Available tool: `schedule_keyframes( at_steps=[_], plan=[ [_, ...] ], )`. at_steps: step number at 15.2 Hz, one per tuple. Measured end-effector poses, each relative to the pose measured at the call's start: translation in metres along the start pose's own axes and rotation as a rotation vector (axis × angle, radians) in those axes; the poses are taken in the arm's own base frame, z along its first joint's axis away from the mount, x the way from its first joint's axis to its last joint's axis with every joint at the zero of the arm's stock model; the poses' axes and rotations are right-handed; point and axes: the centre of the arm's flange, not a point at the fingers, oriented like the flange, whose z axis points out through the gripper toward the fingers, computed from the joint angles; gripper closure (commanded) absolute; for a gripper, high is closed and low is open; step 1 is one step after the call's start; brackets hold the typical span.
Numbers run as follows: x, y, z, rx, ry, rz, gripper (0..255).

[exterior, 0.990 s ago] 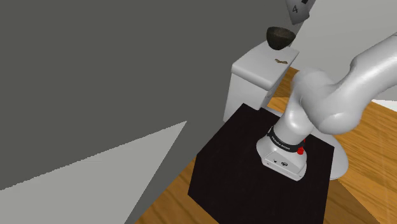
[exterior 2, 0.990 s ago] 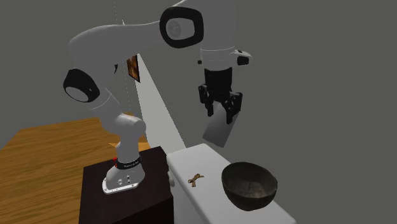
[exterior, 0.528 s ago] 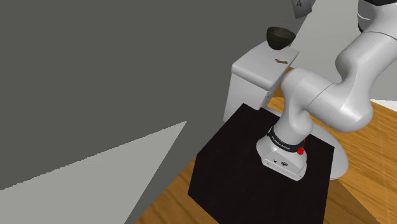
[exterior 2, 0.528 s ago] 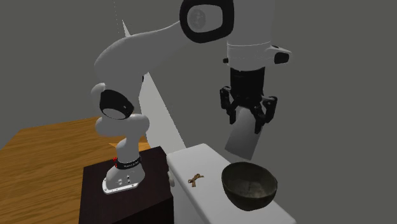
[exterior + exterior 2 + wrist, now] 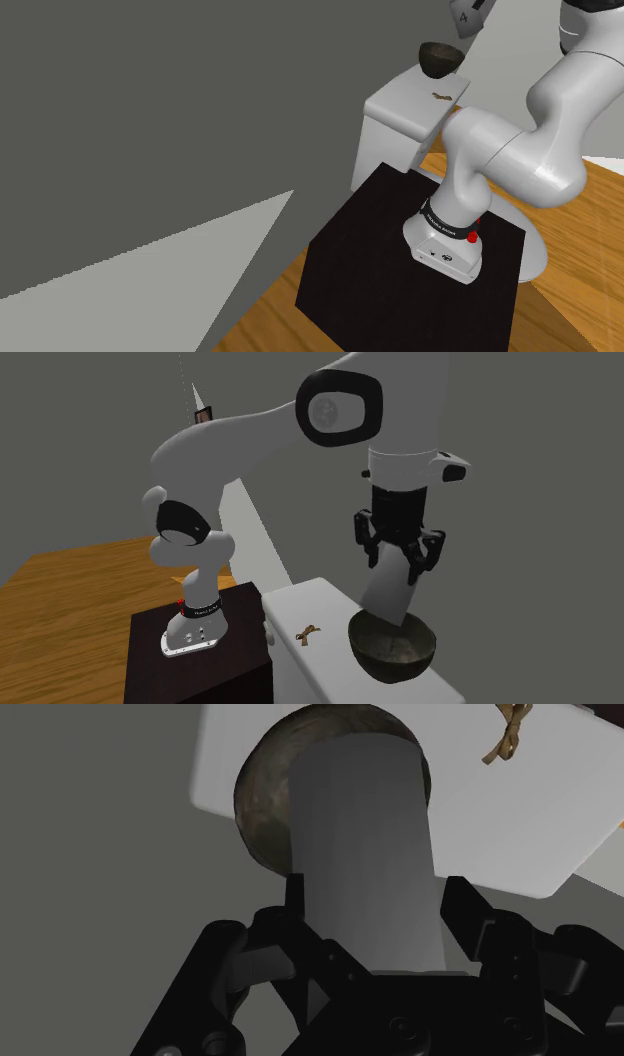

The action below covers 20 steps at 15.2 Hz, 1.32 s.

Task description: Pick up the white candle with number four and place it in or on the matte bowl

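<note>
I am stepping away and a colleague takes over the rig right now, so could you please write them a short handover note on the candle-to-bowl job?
Gripper: shut on the grey candle, clasping its upper end, roughly upright.
Candle: lifted, hanging right over the dark bowl. In the second exterior view its lower end sits at about rim level. The number four shows in the shoulder view.
Bowl: on the white cabinet, with a small brown item beside it.
Done: pick-up and carry to the bowl.
Left: lower a little, open the fingers, withdraw upward.
</note>
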Motion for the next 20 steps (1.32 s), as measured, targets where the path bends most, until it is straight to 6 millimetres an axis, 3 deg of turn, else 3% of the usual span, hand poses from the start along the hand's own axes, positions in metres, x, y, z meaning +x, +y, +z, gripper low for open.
schedule_keyframes(
  at_steps=[10, 17, 18, 20],
  plan=[
    [-0.011, 0.003, 0.053, 0.0, 0.0, 0.0, 255],
    [-0.012, 0.002, 0.058, 0.0, 0.0, 0.0, 255],
    [-0.012, 0.002, 0.058, 0.0, 0.0, 0.0, 0],
    [-0.012, 0.002, 0.058, 0.0, 0.0, 0.0, 0]
  ],
)
